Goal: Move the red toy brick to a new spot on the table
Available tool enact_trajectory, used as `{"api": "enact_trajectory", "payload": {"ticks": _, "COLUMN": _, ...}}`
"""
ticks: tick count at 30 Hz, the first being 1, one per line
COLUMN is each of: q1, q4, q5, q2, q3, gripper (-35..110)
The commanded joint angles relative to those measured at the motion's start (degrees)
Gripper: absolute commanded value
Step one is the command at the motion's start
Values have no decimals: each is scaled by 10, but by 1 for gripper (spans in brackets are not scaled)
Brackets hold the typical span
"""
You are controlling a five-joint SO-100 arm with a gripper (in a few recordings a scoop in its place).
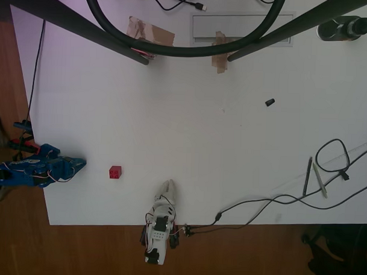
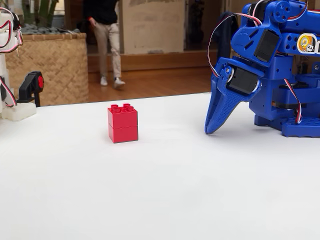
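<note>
White tabletop [image 1: 190,131] is carrying everything, blue arm [image 2: 280,65] is sitting folded at its edge, hand [image 2: 212,127] is pointing tip-down with fingers pressed together, empty, red brick [image 2: 123,123] is standing upright nearby, apart from it

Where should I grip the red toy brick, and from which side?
Probably close on the red toy brick across its flat vertical side faces, descending from above. It stands upright, studs up, alone on the table, apart from the gripper.

A home-like room: wooden floor [image 1: 95,249], wicker basket [image 2: 50,65].
</note>
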Motion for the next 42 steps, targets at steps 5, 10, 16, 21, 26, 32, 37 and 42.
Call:
{"api": "enact_trajectory", "payload": {"ticks": 5, "q1": 2, "q4": -11, "q5": 3, "q2": 15, "q3": 18, "gripper": 0}}
{"api": "enact_trajectory", "payload": {"ticks": 10, "q1": 2, "q4": -11, "q5": 3, "q2": 15, "q3": 18, "gripper": 0}}
{"api": "enact_trajectory", "payload": {"ticks": 16, "q1": 2, "q4": -11, "q5": 3, "q2": 15, "q3": 18, "gripper": 0}}
{"api": "enact_trajectory", "payload": {"ticks": 21, "q1": 2, "q4": -11, "q5": 3, "q2": 15, "q3": 18, "gripper": 0}}
{"api": "enact_trajectory", "payload": {"ticks": 26, "q1": 2, "q4": -11, "q5": 3, "q2": 15, "q3": 18, "gripper": 0}}
{"api": "enact_trajectory", "payload": {"ticks": 32, "q1": 2, "q4": -11, "q5": 4, "q2": 15, "q3": 18, "gripper": 0}}
{"api": "enact_trajectory", "payload": {"ticks": 37, "q1": 5, "q4": -6, "q5": -3, "q2": 14, "q3": 11, "gripper": 0}}
{"api": "enact_trajectory", "payload": {"ticks": 42, "q1": 18, "q4": 19, "q5": -39, "q2": 8, "q3": -65, "gripper": 0}}
